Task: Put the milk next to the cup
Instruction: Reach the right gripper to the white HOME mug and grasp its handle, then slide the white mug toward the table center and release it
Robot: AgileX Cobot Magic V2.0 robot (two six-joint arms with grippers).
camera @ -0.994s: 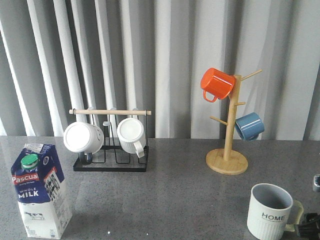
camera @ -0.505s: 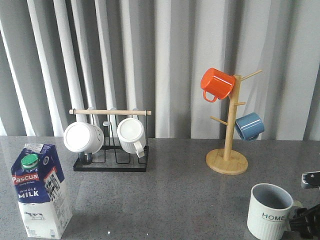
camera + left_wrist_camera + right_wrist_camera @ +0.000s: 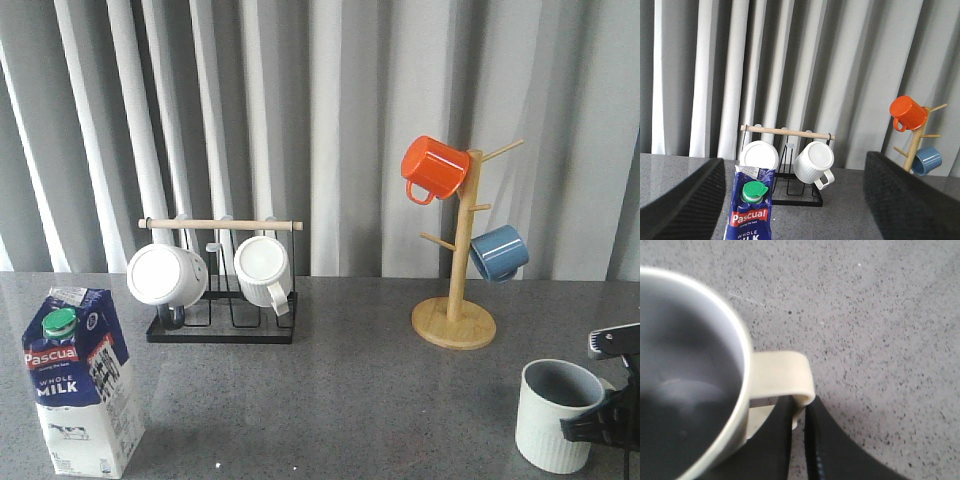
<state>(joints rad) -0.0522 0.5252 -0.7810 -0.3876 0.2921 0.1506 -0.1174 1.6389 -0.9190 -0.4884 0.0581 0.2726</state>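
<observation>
Behind everything we see a curtain (image 3: 330,130) of pale grey and white vertical folds, filling the whole back of the scene, with softer shadow in the pleats and brighter bands where light catches them. Below it we look onto a dark grey speckled table (image 3: 340,400), faintly glossy, its far edge meeting the curtain's foot. In the right wrist view we see the same stone-like flecked surface close up

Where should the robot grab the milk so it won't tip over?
Probably around the flat sides of the milk, low to mid body, below the sloped top and green cap. It stands upright, straight ahead of the open left gripper, so coming in level from the robot's side looks easiest.
</observation>
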